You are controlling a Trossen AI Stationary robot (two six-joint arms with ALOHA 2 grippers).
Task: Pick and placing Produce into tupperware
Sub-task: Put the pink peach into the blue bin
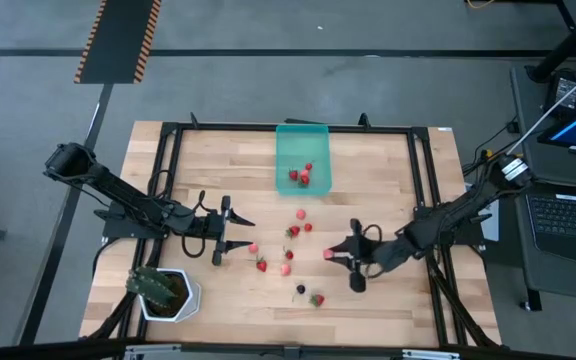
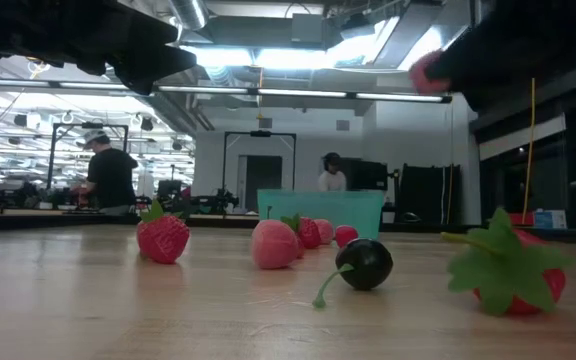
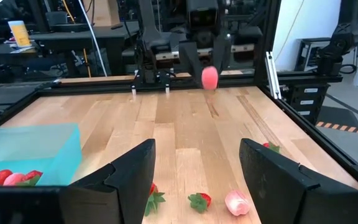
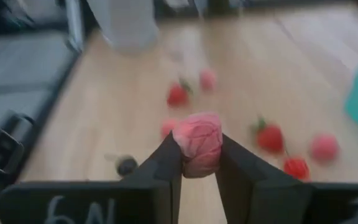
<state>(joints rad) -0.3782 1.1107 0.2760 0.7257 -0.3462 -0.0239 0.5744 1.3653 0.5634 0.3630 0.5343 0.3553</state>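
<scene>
- Table [image 1: 368, 160]: pale wood planks, smooth, matt.
- Tupperware [image 1: 301, 150]: translucent teal plastic.
- Dark berry [image 2: 365, 264]: glossy skin.
- Strawberry [image 2: 163, 238]: rough, dimpled surface.

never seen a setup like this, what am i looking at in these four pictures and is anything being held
Two robot arms work at a wooden table. One picture looks straight down, one sits at tabletop level, and two come from cameras on the arms' wrists. Small red and pink fruits and a dark berry lie scattered on the table; a teal container already holds a few. The right tool is pinching a pink fruit, lifted off the table. The left tool is open and empty, near a potted plant.
</scene>
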